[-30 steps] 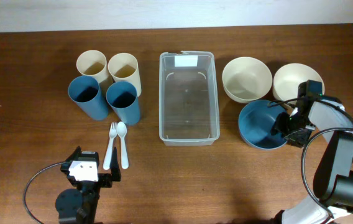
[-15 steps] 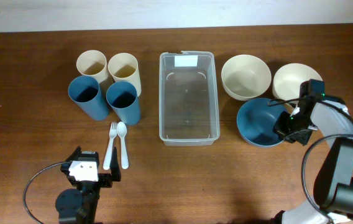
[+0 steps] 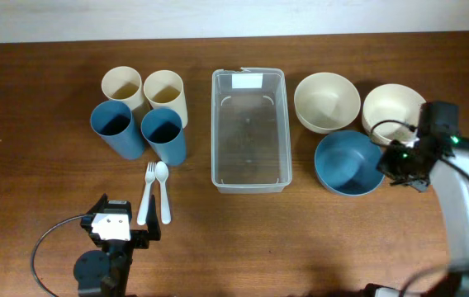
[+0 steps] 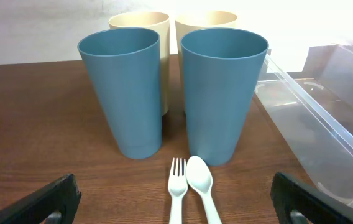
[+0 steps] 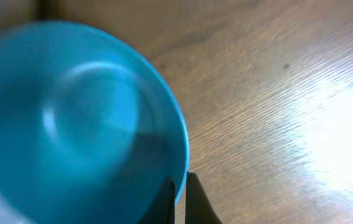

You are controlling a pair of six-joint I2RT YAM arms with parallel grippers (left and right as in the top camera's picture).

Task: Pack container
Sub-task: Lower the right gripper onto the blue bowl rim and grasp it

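The clear rectangular container (image 3: 249, 129) stands in the middle of the table; its near edge also shows in the left wrist view, container (image 4: 325, 124). Right of it rests a blue bowl (image 3: 347, 163). My right gripper (image 3: 386, 162) is shut above the right rim of that blue bowl (image 5: 71, 130), right gripper (image 5: 179, 199). My left gripper (image 3: 117, 233) stands wide open at the front left with nothing between its fingers, left gripper (image 4: 173, 199), just in front of a white fork (image 4: 176, 190) and spoon (image 4: 202, 190).
Two cream bowls (image 3: 327, 102) (image 3: 393, 109) stand behind the blue one. Two cream cups (image 3: 122, 85) (image 3: 164, 91) and two blue cups (image 3: 114, 127) (image 3: 164, 134) are grouped left of the container. Fork and spoon (image 3: 156, 192) lie in front of them.
My right gripper has closed. The right arm has lifted up, and the bowl has shifted slightly.
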